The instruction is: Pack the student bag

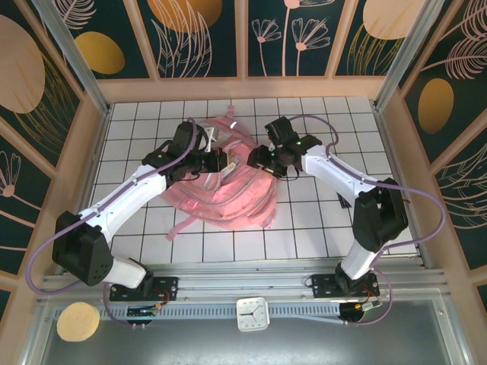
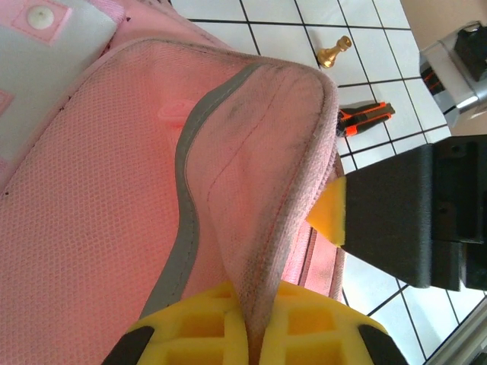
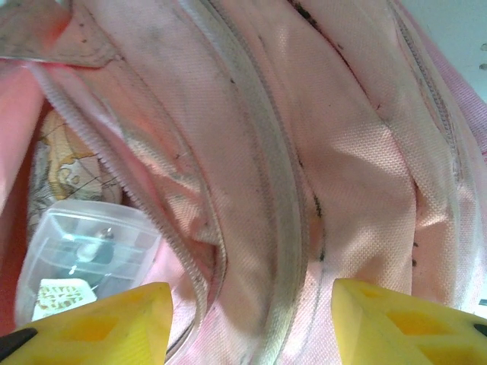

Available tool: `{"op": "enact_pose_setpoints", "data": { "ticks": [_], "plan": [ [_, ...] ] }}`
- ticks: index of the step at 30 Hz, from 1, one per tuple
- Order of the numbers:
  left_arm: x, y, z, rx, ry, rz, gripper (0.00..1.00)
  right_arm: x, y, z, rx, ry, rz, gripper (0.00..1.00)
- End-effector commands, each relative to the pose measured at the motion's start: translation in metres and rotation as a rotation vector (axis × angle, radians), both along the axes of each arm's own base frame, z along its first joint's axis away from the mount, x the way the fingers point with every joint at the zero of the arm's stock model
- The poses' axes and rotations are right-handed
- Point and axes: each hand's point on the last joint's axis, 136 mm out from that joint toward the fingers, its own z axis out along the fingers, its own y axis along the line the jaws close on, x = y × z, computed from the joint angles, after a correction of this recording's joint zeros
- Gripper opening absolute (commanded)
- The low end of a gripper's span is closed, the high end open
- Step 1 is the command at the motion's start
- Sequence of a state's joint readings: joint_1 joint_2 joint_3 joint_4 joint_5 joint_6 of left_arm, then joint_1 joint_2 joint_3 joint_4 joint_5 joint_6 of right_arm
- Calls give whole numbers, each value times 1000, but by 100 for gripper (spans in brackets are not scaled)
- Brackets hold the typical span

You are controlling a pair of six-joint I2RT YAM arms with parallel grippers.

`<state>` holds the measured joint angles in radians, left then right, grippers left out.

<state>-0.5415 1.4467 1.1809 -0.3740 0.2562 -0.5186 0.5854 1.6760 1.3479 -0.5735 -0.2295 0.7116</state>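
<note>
The student bag point(image 1: 228, 199), a soft pink backpack, lies in the middle of the tiled table. My left gripper point(image 1: 221, 161) is at its top edge. In the left wrist view it point(image 2: 259, 323) is shut on a fold of the bag's pink mesh fabric point(image 2: 259, 190). My right gripper point(image 1: 254, 157) meets the bag from the right. Its yellow fingertips point(image 3: 396, 323) stand apart over the pale pink pocket and zips point(image 3: 274, 198), so this gripper point(image 3: 251, 323) is open. Through the bag's open mouth I see a clear plastic box point(image 3: 84, 258) inside.
A small gold chess pawn point(image 2: 333, 53) and an orange-and-black tool point(image 2: 365, 118) lie on the white tiles beyond the bag. Wooden walls point(image 1: 91, 137) close in the table on three sides. A white clock point(image 1: 252, 313) sits by the arm bases.
</note>
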Motion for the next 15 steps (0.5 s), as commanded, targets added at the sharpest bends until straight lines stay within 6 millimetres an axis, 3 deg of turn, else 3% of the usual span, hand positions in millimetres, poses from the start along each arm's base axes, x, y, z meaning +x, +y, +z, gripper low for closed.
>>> {"op": "enact_pose_setpoints", "data": {
  "ticks": [1, 5, 7, 9, 10, 11, 12, 15],
  "plan": [
    [8, -21, 39, -137, -102, -49, 0, -2, -9, 14, 7, -41, -13, 58],
    [6, -18, 32, -117, -96, -48, 1, -5, -10, 18, 12, -45, -14, 58],
    [4, -17, 31, -108, -95, -49, 9, -6, -11, 21, 13, -45, -15, 58],
    [4, -16, 31, -106, -94, -47, 29, -8, -11, 23, 17, -46, -17, 58],
    [3, -15, 32, -107, -95, -47, 45, -9, -12, 24, 17, -46, -20, 58],
    [1, -14, 32, -108, -94, -47, 63, -10, -12, 25, 16, -45, -23, 58],
    [-1, -14, 33, -108, -93, -48, 97, -12, -13, 25, 15, -44, -25, 58],
    [-7, -7, 38, -98, -97, -36, 99, -17, -14, 29, 15, -46, -32, 58]
  ]
}}
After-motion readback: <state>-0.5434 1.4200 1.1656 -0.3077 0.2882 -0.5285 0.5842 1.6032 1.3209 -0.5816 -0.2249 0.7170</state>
